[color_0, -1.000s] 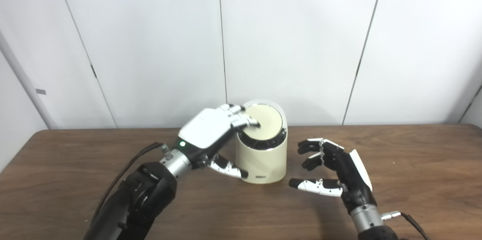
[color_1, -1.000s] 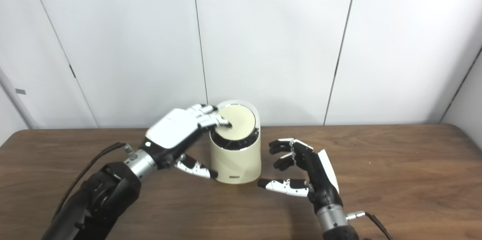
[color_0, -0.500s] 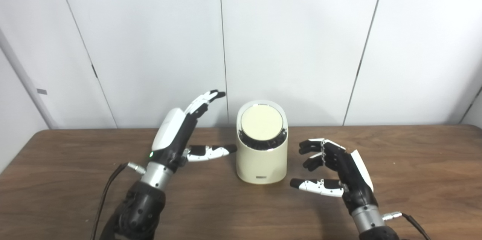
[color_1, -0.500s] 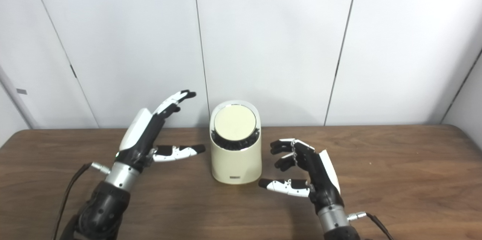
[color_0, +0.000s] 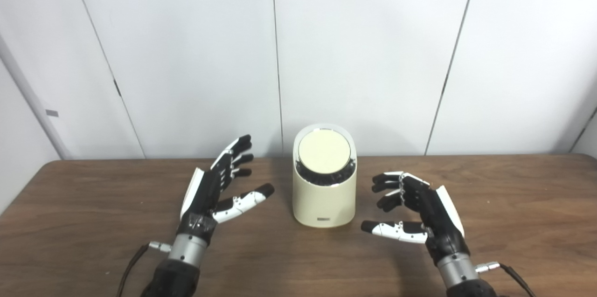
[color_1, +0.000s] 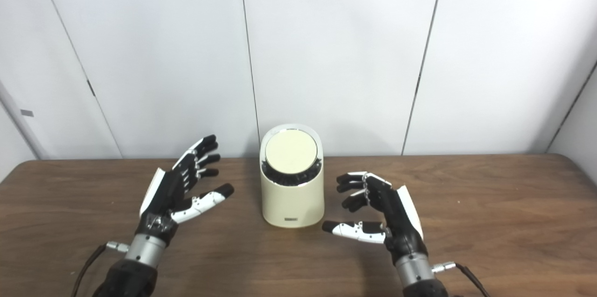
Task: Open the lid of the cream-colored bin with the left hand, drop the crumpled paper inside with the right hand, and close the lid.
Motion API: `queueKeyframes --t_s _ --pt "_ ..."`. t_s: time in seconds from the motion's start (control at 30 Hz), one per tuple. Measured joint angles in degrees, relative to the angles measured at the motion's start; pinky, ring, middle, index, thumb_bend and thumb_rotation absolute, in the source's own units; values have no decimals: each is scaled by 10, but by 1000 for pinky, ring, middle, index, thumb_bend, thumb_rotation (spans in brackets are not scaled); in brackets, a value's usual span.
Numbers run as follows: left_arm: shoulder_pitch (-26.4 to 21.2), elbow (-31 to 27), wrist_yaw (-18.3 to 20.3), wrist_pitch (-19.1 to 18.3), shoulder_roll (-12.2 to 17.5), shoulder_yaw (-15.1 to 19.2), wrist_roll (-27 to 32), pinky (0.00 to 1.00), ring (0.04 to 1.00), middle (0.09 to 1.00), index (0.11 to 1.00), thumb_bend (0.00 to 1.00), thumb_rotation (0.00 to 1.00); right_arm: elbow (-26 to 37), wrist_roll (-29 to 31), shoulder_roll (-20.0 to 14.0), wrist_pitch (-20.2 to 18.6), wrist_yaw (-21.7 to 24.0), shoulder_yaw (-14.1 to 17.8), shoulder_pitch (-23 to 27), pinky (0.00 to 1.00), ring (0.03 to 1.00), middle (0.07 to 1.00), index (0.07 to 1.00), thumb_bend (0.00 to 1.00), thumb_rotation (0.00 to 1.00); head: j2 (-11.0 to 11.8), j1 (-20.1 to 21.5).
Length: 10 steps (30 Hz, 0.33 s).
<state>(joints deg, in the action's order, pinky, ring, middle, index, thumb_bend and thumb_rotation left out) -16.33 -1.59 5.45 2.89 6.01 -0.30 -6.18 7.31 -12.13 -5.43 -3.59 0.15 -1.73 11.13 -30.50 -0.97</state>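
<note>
Cream-colored bin (color_0: 324, 194) stands upright near the middle of the brown wooden desk (color_0: 513, 194), approx. midway between the two hands, a bit toward the back edge. Its round lid (color_0: 324, 154) is down on the slanted top, facing the cameras; a dark ring shows under the lid's front edge, and a small label sits low on the front of the body.

Left hand (color_0: 212, 194) is on the left side of the bin, apart from it, not touching. Its fingers (color_0: 233, 157) are spread and point up and away; thumb reaches toward the bin; it holds nothing.

Right hand (color_1: 382, 215) is on the right side of the bin, near but w/o contact. Fingers are half curled, thumb stretched to the left low over the desk; nothing is in it.

White wall panels (color_0: 364, 54) stand behind the desk.
</note>
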Motion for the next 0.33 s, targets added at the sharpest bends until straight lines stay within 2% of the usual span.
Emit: queueKeyframes --t_s 0.1,0.2,0.33 --pt "9 0 -3 -3 0 1 2 757 820 849 937 819 423 1 2 -2 -3 2 0 0 467 505 625 613 697 0 -3 0" --pt "21 0 -10 -3 -3 1 -2 841 841 843 928 826 423 4 3 -2 -6 2 1 -2 469 507 631 616 692 0 -4 0" --pt "34 4 -13 -12 -7 2 6 794 835 842 911 836 397 9 6 -4 -7 3 1 -7 478 513 637 620 696 0 -4 0"
